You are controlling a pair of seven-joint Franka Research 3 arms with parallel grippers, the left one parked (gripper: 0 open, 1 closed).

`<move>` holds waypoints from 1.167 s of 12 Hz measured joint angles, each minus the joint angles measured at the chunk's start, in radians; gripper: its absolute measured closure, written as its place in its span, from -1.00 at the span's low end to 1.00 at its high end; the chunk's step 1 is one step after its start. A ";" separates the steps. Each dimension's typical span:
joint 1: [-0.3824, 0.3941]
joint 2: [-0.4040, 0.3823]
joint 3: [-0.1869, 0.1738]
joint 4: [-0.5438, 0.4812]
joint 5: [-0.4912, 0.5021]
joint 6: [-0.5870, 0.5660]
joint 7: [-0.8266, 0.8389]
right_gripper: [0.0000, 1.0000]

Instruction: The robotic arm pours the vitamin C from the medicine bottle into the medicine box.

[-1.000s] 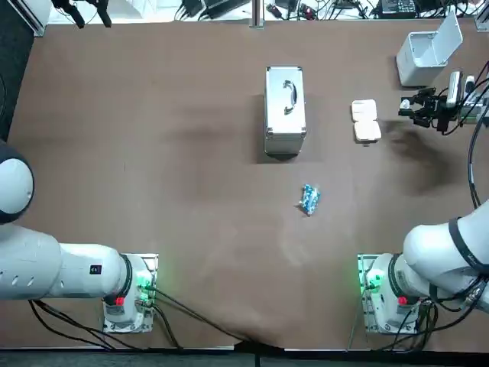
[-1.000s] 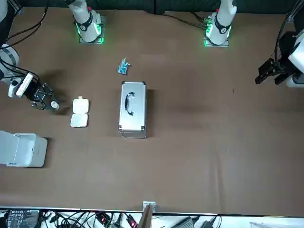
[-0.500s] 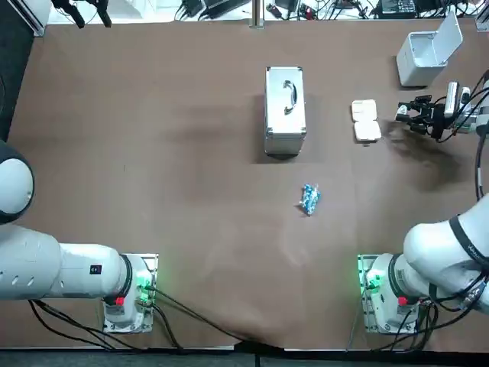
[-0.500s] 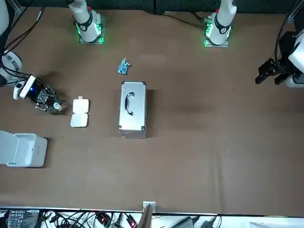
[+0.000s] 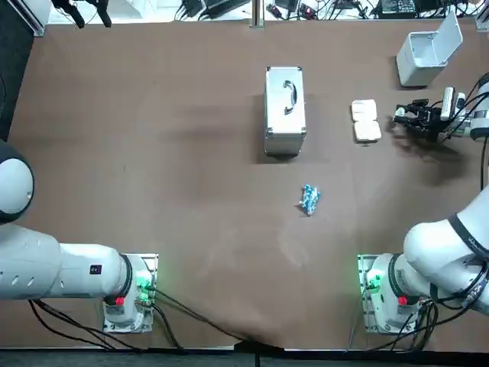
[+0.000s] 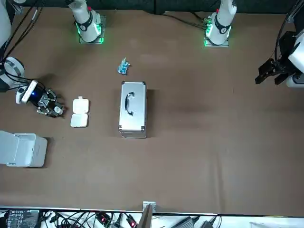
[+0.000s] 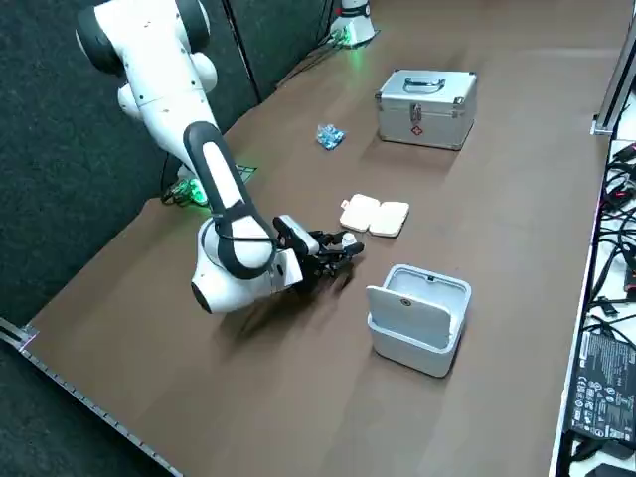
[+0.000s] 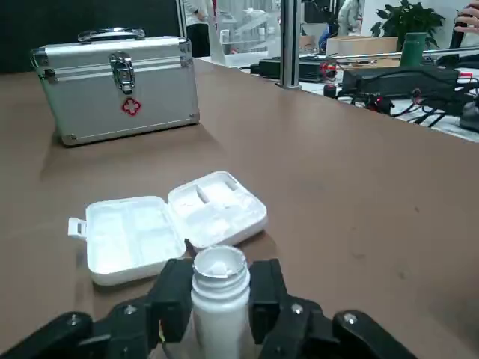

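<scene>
My right gripper [image 8: 221, 299] is shut on a white medicine bottle [image 8: 219, 288], a black finger on each side of it. The bottle has no cap and white contents show in its mouth. Just beyond the mouth lies the white medicine box [image 8: 172, 224], open flat in two halves with small compartments. In the top view the right gripper [image 5: 403, 120] sits low at the table's right side, a short gap to the right of the medicine box [image 5: 366, 121]. From the side, the gripper [image 7: 343, 246] points at the box [image 7: 375, 215].
A silver first-aid case [image 5: 285, 110] stands left of the medicine box. A small blue packet [image 5: 309, 199] lies nearer the bases. A white bin with its lid raised [image 5: 428, 52] sits at the far right corner, close behind the gripper.
My right gripper has carried the bottle closer to the medicine box and lower toward the table. Nothing else has moved.
</scene>
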 joint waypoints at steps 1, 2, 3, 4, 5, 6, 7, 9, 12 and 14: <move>0.000 0.010 0.000 0.001 0.007 0.000 -0.002 0.15; 0.000 0.024 0.001 0.003 0.022 -0.001 -0.004 0.15; 0.000 0.026 0.001 0.005 0.024 -0.002 -0.004 0.12; 0.000 0.027 0.001 0.006 0.025 -0.003 -0.004 -0.05; 0.000 0.027 0.001 0.008 0.026 -0.004 -0.004 -0.08; 0.000 0.027 0.001 0.010 0.026 -0.006 -0.003 -0.11; 0.000 0.027 0.002 0.012 0.026 -0.007 -0.003 -0.29; 0.002 0.021 0.004 0.019 0.026 -0.009 0.017 -0.73; 0.012 -0.021 0.007 0.030 -0.005 -0.009 0.111 -1.00; 0.016 -0.068 0.007 0.030 -0.044 -0.008 0.178 -1.00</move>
